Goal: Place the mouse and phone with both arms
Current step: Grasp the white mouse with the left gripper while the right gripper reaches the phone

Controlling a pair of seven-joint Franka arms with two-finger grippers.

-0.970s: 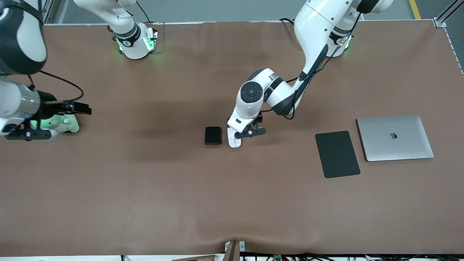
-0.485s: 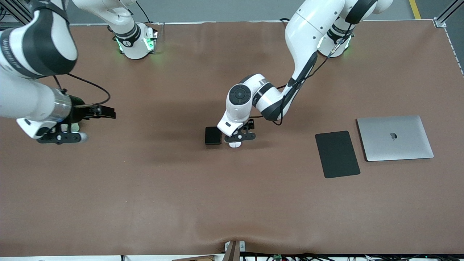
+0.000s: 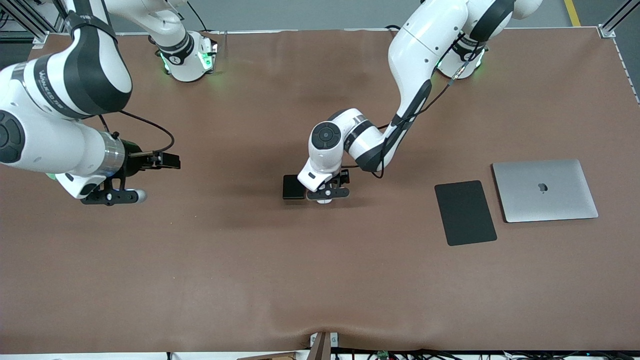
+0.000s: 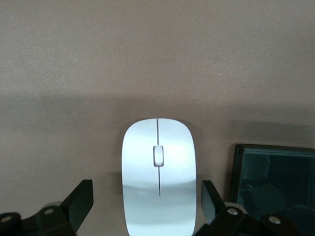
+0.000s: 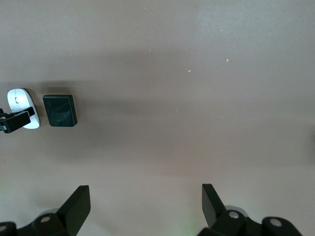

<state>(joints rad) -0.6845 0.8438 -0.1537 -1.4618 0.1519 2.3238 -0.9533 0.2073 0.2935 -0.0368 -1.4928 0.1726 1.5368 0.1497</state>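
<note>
Over the mouse (image 4: 158, 177) my left pincer (image 3: 327, 193) sits low, its 2 fingers (image 4: 81, 201) spread, 1 on each side of the white shell, with a sliver of brown surface (image 3: 320, 280) showing between each finger and the mouse. I grip nothing. The mouse lies flat on the surface, and the phone (image 3: 292, 186) lies just beside it, toward the right arm's end, the 2 close but apart. My right pincer (image 3: 115, 196) hangs over bare surface well away from the mouse, toward the right arm's end, its fingers wide apart and empty. Its wrist view shows the mouse and phone side by side, far off. Toward the left arm's end from the mouse lie a black pad (image 3: 465, 212) and a closed laptop (image 3: 545, 190).
</note>
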